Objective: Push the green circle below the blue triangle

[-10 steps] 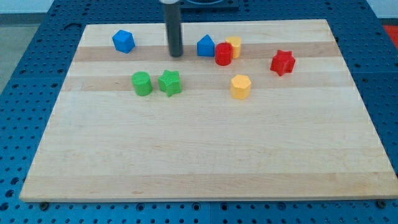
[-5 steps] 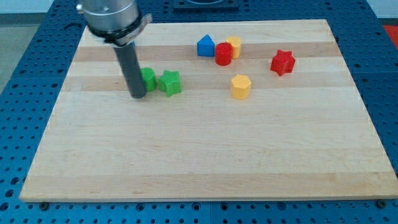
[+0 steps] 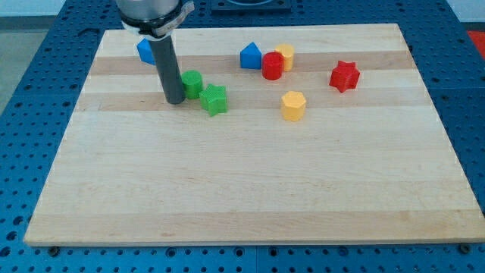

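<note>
my tip (image 3: 175, 101) seemingly touching green circle (image 3: 192, 83) at its 8 o'clock; green star (image 3: 214, 99) beside circle; blue triangle (image 3: 251, 55) at 2 o'clock; no claw visible

One cam only, raised at the desk (image 3: 250, 189) front, looking down and across at an angle, mid-range, whole desk in frame w/ blue pegboard (image 3: 30, 114) round it, far edge at view's top, my arm entering top left.

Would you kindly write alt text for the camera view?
My tip presses the left side of the green circle, which touches the green star on a wooden board. The blue triangle sits further right, beside the red cylinder.
</note>
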You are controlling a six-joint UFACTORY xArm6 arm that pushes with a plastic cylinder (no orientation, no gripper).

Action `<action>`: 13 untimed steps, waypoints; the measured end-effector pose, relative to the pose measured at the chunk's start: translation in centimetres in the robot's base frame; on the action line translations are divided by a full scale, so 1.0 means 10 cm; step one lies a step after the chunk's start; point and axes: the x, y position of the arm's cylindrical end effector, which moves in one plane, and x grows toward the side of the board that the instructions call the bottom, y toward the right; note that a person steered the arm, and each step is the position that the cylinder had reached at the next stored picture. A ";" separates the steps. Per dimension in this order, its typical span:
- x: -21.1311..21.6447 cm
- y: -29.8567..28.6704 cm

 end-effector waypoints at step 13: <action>-1.26 0.70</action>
